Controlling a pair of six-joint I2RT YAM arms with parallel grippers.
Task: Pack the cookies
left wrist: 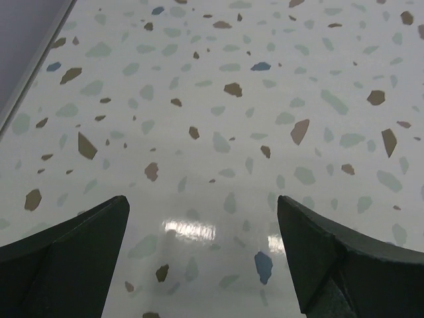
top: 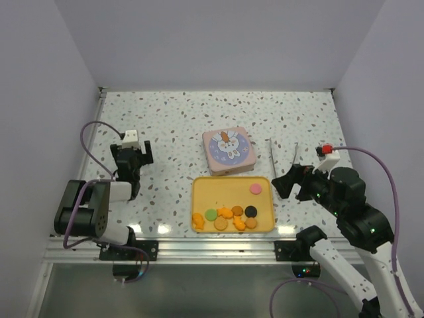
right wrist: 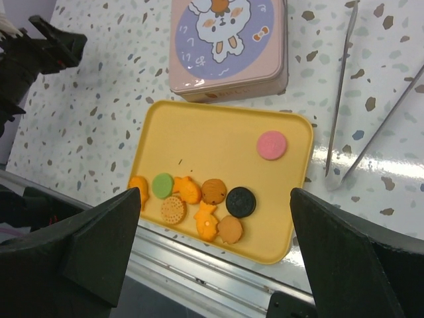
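Cookies are lying bunched along the near edge of the yellow tray, with one pink disc apart. The tin is sitting lidded just behind the tray. Right gripper is hovering spread and empty at the tray's right edge, near the tongs; left gripper is gaping, empty, over the table. Judgement: the tin is needing opening first, lid lifted level so the tin isn't dragging into the tray.

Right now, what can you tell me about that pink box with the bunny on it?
The pink box is squarish with rounded corners and looks like glossy tin. Its lid is shut and shows a lilac circle with a white bunny. It lies flat on the speckled table, just beyond the yellow tray; whether they touch is hard to tell. Nothing rests on it.
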